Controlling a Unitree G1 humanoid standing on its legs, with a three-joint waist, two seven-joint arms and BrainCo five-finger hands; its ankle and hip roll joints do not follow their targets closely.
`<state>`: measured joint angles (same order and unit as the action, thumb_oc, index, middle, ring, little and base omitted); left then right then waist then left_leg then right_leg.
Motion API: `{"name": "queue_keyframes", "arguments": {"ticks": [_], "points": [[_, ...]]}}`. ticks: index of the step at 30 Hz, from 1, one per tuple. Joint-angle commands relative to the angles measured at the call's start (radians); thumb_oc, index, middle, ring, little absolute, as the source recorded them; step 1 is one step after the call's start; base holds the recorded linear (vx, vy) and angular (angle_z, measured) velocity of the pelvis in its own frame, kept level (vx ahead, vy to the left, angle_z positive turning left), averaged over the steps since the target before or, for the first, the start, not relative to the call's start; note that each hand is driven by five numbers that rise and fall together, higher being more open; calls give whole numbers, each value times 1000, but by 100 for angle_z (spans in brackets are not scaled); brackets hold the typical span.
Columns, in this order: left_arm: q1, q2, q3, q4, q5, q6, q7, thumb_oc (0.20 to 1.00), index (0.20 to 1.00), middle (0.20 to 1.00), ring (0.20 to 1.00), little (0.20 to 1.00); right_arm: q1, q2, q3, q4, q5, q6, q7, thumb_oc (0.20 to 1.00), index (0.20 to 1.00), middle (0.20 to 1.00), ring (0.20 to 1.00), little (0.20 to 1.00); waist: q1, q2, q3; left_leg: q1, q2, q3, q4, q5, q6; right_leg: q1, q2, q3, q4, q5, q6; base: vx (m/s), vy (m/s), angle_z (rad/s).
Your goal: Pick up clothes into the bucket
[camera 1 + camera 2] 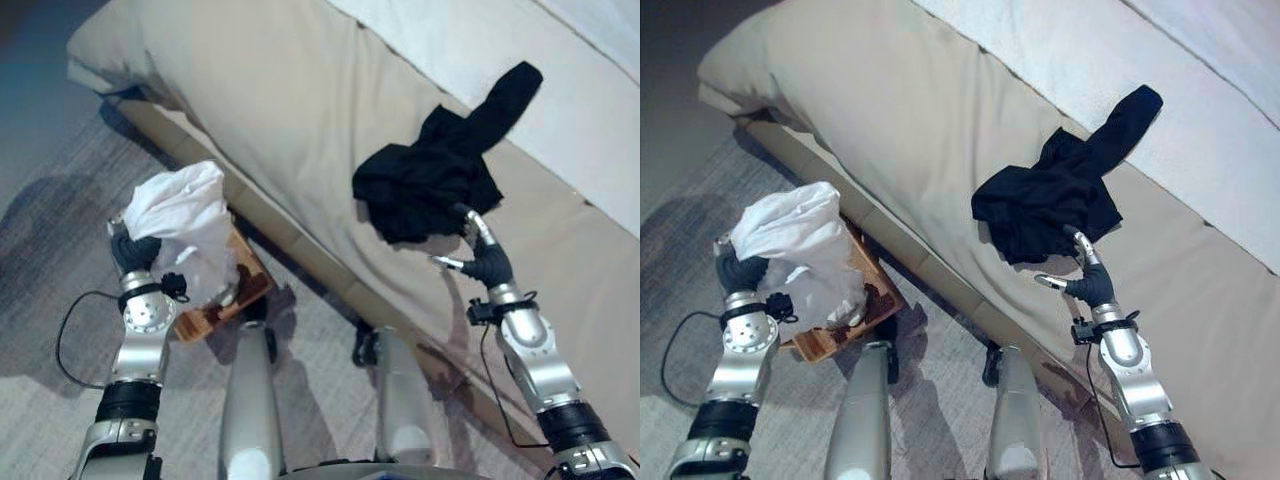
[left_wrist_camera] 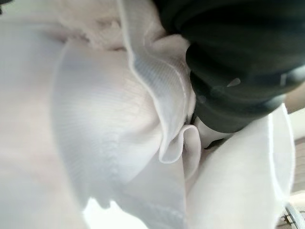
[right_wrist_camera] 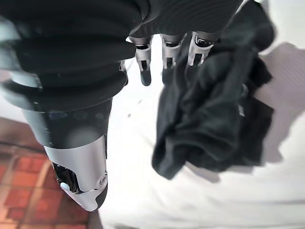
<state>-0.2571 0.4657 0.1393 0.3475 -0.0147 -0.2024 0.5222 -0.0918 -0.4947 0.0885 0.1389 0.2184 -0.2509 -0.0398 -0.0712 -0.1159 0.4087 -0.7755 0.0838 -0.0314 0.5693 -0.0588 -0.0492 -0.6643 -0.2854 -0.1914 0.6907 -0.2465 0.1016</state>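
Fingers of the right hand (image 1: 478,252) hung open just off the black garment (image 1: 430,175) (left hand (image 1: 134,250) gripped white cloth (image 1: 180,225)).

We count two pieces of clothing: one black garment (image 1: 430,180) lying crumpled on the bed (image 1: 290,100), and one white garment (image 1: 185,225) bunched up over the one wooden bucket (image 1: 215,310) on the floor. We count one bed, and we see two robot hands, a left hand (image 1: 132,250) and a right hand (image 1: 482,255).
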Motion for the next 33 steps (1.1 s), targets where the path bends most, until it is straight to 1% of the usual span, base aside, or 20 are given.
{"name": "queue_keyframes", "arguments": {"ticks": [1, 6, 9, 10, 12, 14, 15, 16, 19, 22, 25, 27, 28, 30, 33], "points": [[-81, 82, 11, 53, 22, -44, 72, 200, 200, 200, 200, 200, -16, -30, 22, -28, 27, -82, -14, 1000, 1000, 1000, 1000, 1000, -19, -11, -56, -57, -5, -23, 65, -64, 29, -64, 5, -18, -76, 128, 2, -48, 24, -7], [-184, 141, 16, 197, -33, -32, 148, 200, 200, 200, 200, 200, -15, -41, 44, -26, 36, -99, -28, 1000, 1000, 1000, 1000, 1000, -34, -28, -48, -121, -4, -19, 94, -69, 36, -121, 2, -11, -67, 146, 9, -20, 17, -3], [-199, 143, 18, 207, -56, -28, 169, 200, 200, 200, 200, 200, -13, -42, 55, -20, 38, -103, -38, 1000, 1000, 1000, 1000, 1000, -38, -32, -45, -138, -5, -23, 106, -74, 39, -136, -3, -14, -61, 145, 9, -1, 8, -3], [-220, 144, 21, 253, -84, -22, 186, 200, 200, 200, 200, 200, -19, -37, 69, -15, 43, -104, -49, 1000, 1000, 1000, 1000, 1000, -41, -38, -39, -153, -9, -23, 113, -78, 40, -149, -4, -13, -60, 150, 12, 0, 0, 0], [-234, 152, 13, 287, -97, -15, 189, 200, 200, 200, 200, 200, -25, -40, 83, -21, 49, -106, -54, 1000, 1000, 1000, 1000, 1000, -44, -43, -35, -169, -8, -24, 117, -79, 41, -160, -3, -13, -62, 154, 14, 0, 0, 0], [-243, 155, 8, 308, -111, -17, 182, 200, 200, 200, 200, 200, -29, -41, 89, -22, 51, -108, -54, 1000, 1000, 1000, 1000, 1000, -45, -45, -36, -178, -8, -24, 120, -80, 41, -169, -3, -11, -60, 155, 14, -3, 18, 1], [-254, 163, -7, 369, -143, -16, 152, 200, 200, 200, 200, 200, -33, -50, 98, -23, 61, -110, -49, 1000, 1000, 1000, 1000, 1000, -49, -46, -30, -195, -10, -25, 134, -83, 44, -180, -2, -9, -56, 159, 16, -6, 35, 1], [-259, 166, -9, 376, -146, -19, 150, 200, 200, 200, 200, 200, -34, -50, 97, -23, 62, -110, -49, 1000, 1000, 1000, 1000, 1000, -48, -46, -31, -199, -10, -25, 136, -84, 44, -183, -2, -9, -54, 158, 16, -11, 67, -1], [-300, 181, -67, 432, -126, -6, 129, 200, 200, 200, 200, 200, -27, -80, 95, -55, 79, -122, -32, 1000, 1000, 1000, 1000, 1000, -58, -40, -25, -233, -15, -35, 166, -96, 50, -211, 0, -7, -44, 159, 16, -9, 53, -2], [-339, 183, -99, 452, -121, 1, 129, 200, 200, 200, 200, 200, -38, -84, 94, -55, 98, -130, -40, 1000, 1000, 1000, 1000, 1000, -65, -38, -17, -257, -13, -31, 173, -97, 53, -235, 4, -2, -43, 168, 20, -21, 42, 3], [-353, 171, -111, 461, -121, 7, 124, 200, 200, 200, 200, 200, -43, -87, 87, -53, 95, -131, -53, 1000, 1000, 1000, 1000, 1000, -67, -32, -6, -279, -17, -31, 182, -99, 57, -257, 4, 3, -45, 173, 21, -12, 42, -3], [-367, 167, -107, 517, -138, 17, 119, 200, 200, 200, 200, 200, -44, -86, 84, -55, 99, -133, -55, 1000, 1000, 1000, 1000, 1000, -72, -32, -3, -299, -17, -31, 197, -101, 59, -274, 3, 6, -35, 172, 20, 0, 29, -5], [-367, 167, -108, 517, -138, 16, 119, 200, 200, 200, 200, 200, -44, -86, 83, -55, 99, -133, -55, 1000, 1000, 1000, 1000, 1000, -72, -32, -3, -299, -17, -31, 197, -102, 59, -275, 3, 6, -34, 172, 20, 4, 22, -4], [-376, 162, -116, 558, -138, 34, 111, 200, 200, 200, 200, 200, -42, -92, 81, -66, 105, -136, -57, 1000, 1000, 1000, 1000, 1000, -78, -33, 0, -312, -17, -30, 206, -103, 61, -288, 4, 9, -30, 175, 19, 2, 18, -2], [-395, 147, -111, 643, -182, 70, 72, 200, 200, 200, 200, 200, -38, -106, 71, -82, 112, -135, -57, 1000, 1000, 1000, 1000, 1000, -83, -33, 2, -341, -17, -27, 230, -109, 63, -318, 4, 19, -12, 174, 17, 4, 27, -7]]}}
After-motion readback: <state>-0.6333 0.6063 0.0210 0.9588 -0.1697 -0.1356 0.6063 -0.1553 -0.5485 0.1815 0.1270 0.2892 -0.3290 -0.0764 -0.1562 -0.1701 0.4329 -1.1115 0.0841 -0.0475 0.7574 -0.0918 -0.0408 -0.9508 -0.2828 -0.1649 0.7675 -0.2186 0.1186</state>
